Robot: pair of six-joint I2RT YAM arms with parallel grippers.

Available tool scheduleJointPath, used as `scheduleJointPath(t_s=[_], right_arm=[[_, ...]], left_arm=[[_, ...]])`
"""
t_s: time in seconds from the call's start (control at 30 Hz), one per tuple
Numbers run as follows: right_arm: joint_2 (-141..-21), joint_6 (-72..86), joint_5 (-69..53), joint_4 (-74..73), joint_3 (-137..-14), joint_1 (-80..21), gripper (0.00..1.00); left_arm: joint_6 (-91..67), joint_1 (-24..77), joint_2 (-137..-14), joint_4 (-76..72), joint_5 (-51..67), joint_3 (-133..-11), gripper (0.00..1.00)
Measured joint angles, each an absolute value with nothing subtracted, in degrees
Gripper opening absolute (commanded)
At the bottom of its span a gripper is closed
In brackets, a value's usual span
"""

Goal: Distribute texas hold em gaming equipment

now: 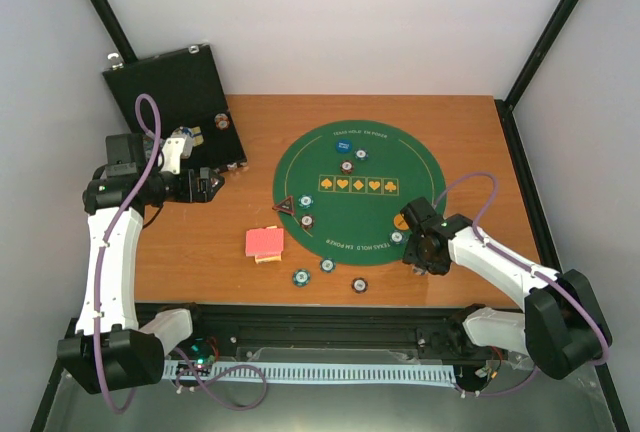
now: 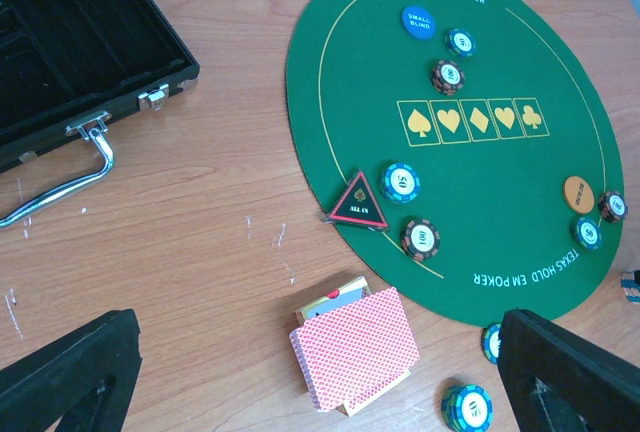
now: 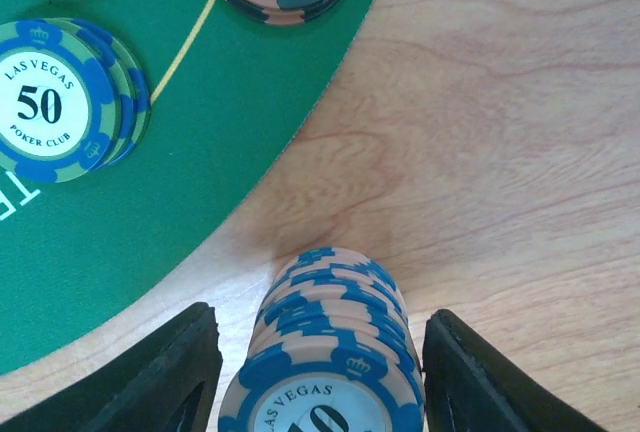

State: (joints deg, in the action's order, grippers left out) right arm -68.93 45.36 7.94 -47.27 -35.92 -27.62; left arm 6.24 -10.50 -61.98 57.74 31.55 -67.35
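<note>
A chip stack [image 3: 330, 352] stands on the table [image 3: 500, 152] between the fingers [image 3: 150, 382] of the right gripper [image 3: 320, 392], just beside the edge of the mat [image 3: 120, 252]. Ahead and to the left of these fingers, a few overlapping chips [image 3: 55, 102] lie on the mat. Ahead of the left gripper [image 2: 320, 347], between its fingers, the card deck [image 2: 355, 362] lies on the table. Beyond the deck, a triangular button [image 2: 357, 202] lies on the mat's edge.

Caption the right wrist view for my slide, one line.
Right pincer straddling a stack of peach-and-blue striped poker chips on the wooden table, beside the green felt mat.
</note>
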Motion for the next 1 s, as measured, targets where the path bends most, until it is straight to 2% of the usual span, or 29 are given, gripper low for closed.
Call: scheduleJointPath(t_s=[0.63,1.0], right_arm=[[-68.51,45.34,7.94,-47.97,-36.01,-27.59,0.51],[-67.53,45.34,7.97,-48.69,-36.95,-27.59,0.45]], left_arm=[[6.24,-10.5,-61.95,57.74,31.57,-67.35,1.0],[6.24,-10.5,-61.95,57.74,31.59,-67.35,1.0]])
